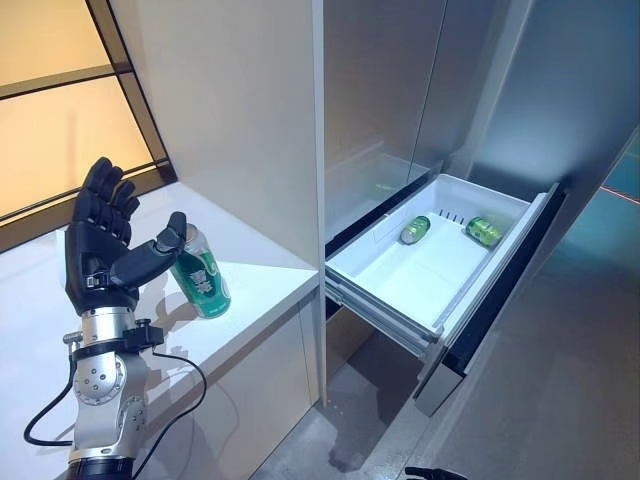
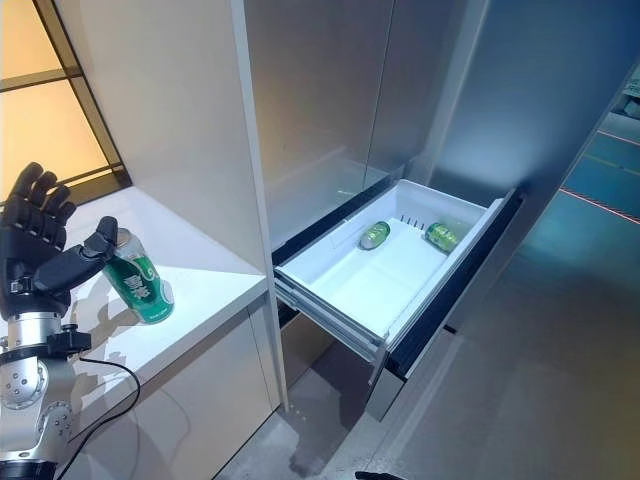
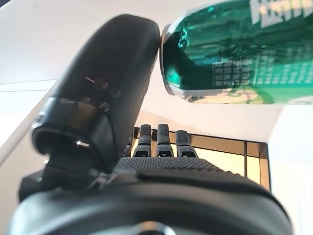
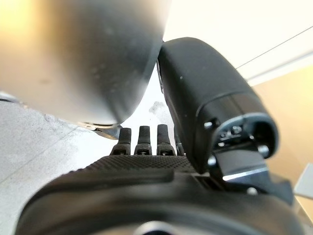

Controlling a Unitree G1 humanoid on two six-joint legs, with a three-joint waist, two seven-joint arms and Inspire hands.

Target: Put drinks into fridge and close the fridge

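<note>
On the white table (image 1: 250,290) beside the grey fridge stands an upright green metal drink can (image 1: 201,277); my left hand (image 1: 100,245) is open, fingers straight up, thumb tip touching the can's top rim. Two more green cans (image 1: 415,229) (image 1: 484,231) lie in the pulled-out white fridge drawer (image 1: 400,285). My right hand (image 4: 161,166) shows fingers straight, holding nothing.
</note>
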